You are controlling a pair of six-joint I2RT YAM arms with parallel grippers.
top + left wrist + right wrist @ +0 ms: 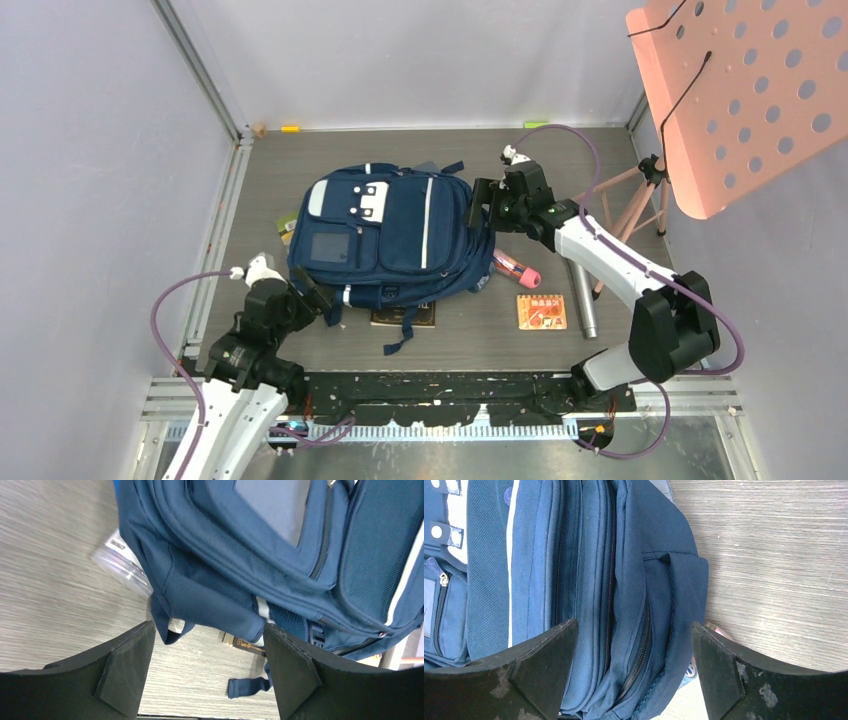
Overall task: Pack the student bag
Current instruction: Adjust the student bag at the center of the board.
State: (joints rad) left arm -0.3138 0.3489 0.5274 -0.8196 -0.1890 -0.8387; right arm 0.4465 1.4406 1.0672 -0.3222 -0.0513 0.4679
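Backpack [385,235] btwn left gripper [312,290] & right gripper [481,212], both spread wide; booklet [541,311] print illegible.

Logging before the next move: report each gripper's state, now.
Left gripper: open, holding nothing, by the bag corner.
Right gripper: open, holding nothing, at the bag's side.

the left arm [238,372] rises from the lower left, its left gripper [312,290] pointing toward centre, fingers spread wide. the right arm [612,262] bends from the lower right to mid-frame, right gripper [481,214] equally spread.
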